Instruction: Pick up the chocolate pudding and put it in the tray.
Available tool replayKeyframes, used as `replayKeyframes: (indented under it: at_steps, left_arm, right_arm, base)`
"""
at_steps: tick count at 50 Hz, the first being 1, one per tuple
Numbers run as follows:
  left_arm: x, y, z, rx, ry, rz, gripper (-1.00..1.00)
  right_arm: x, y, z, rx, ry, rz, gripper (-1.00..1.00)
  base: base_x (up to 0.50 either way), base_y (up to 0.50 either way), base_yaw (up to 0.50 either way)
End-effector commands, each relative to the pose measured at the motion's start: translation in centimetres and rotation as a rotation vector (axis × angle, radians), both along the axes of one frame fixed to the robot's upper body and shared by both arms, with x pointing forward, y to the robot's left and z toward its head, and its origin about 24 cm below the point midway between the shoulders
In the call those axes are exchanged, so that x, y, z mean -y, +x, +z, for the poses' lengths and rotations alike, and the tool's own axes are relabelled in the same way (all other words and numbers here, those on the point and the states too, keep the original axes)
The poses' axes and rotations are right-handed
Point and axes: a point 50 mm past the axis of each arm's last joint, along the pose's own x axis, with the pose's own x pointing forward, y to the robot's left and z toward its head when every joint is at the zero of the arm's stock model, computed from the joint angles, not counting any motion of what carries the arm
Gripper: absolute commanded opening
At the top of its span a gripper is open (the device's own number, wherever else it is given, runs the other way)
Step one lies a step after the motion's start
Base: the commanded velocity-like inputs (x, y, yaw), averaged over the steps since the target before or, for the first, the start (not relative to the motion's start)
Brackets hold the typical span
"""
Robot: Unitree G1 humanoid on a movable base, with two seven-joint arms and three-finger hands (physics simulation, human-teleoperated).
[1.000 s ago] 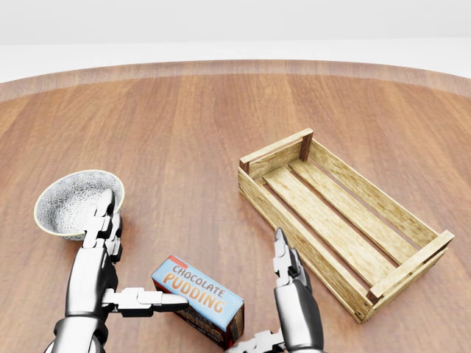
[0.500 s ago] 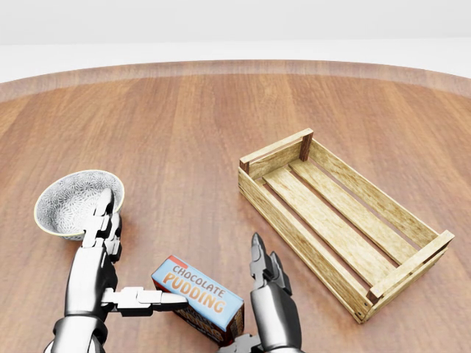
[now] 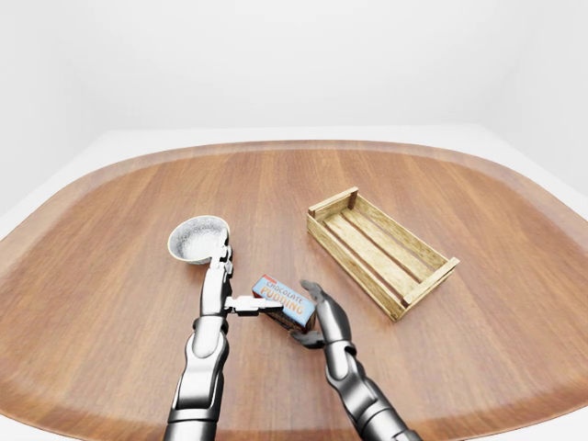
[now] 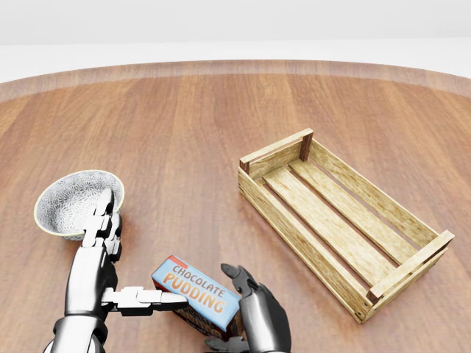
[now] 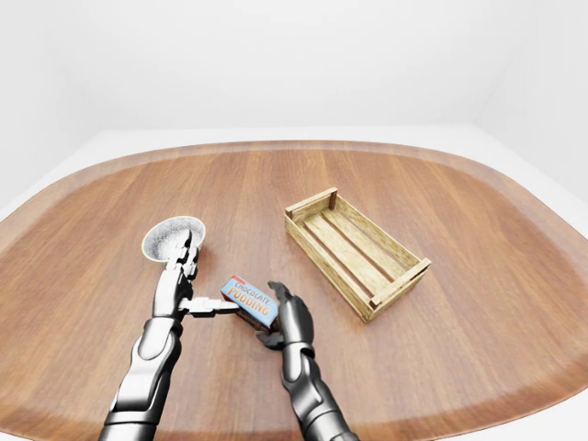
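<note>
Head view shows the wooden surface (image 4: 184, 132), with the slatted tray (image 4: 335, 220) well right of the chocolate pudding box (image 4: 197, 298). Both hands flank it, unclosed: left robot hand (image 4: 110, 283) thumb hovering above, right robot hand (image 4: 254, 316) curling in. Uneven squeeze could likely skid the box away toward the patterned bowl (image 4: 77, 202).

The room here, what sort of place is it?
Probably no real room but a simulated test scene: one big rounded wooden table in blank white surroundings, holding only a bowl, a crate and a pudding box.
</note>
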Motion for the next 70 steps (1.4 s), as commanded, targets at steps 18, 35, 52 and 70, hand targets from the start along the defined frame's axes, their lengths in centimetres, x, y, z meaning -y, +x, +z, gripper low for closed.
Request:
replayKeyframes:
  at_steps: [18,35,52,70]
  left_arm:
    - [-0.2,-0.1,0.1,0.006,-0.051,-0.015,1.00]
    - [-0.2,-0.1,0.1,0.006,-0.051,-0.015,1.00]
    - [-0.2,-0.1,0.1,0.006,-0.051,-0.015,1.00]
    - [-0.2,-0.1,0.1,0.006,-0.051,-0.015,1.00]
  right_arm:
    - [-0.1,-0.3,-0.9,-0.023,-0.043,-0.004,-1.00]
    - [-0.3,-0.4,3.4,0.108,0.125,0.033,-1.00]
    - [0.1,0.3,5.1,0.159,0.186,0.037,-1.00]
    - [0.1,4.3,7.3,0.203,0.218,0.044,-1.00]
  base:
    - [0.00,0.00,0.00]
    - [0.00,0.00,0.00]
    - [0.00,0.00,0.00]
    - [0.00,0.00,0.00]
